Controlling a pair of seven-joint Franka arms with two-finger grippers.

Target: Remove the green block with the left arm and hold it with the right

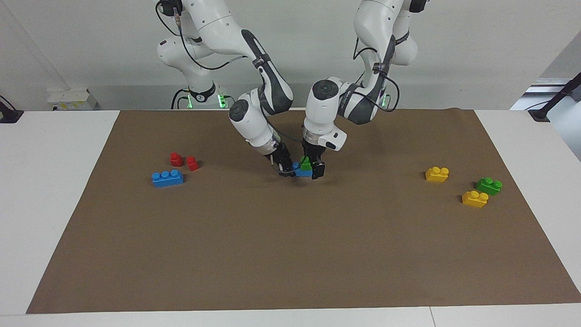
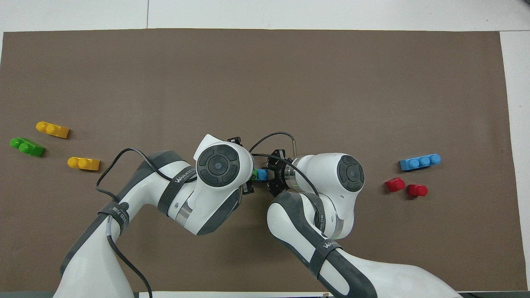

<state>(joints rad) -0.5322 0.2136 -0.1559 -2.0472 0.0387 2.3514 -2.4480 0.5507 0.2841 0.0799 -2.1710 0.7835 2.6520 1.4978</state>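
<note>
We begin in the facing view at the right arm's end of the table, where a blue three-stud brick lies flat with two red pieces just beside it, nearer to the robots, and both are well apart from the grippers. At the middle of the brown mat the right gripper comes down tilted, and its fingers are closed on the end of a small blue brick. The green block sits on top of this blue brick, studs up, between the two grippers. The left gripper stands upright over it with its fingers open. From overhead the two wrists cover almost all of it, and we see only a thin strip of green and blue, so we cannot tell its long axis with certainty. On the left arm a band carries writing that seems to read "WANSEDTEK", though we cannot read it clearly. Toward the left arm's end, well apart from the left gripper, lie two yellow bricks and a darker green brick.
</note>
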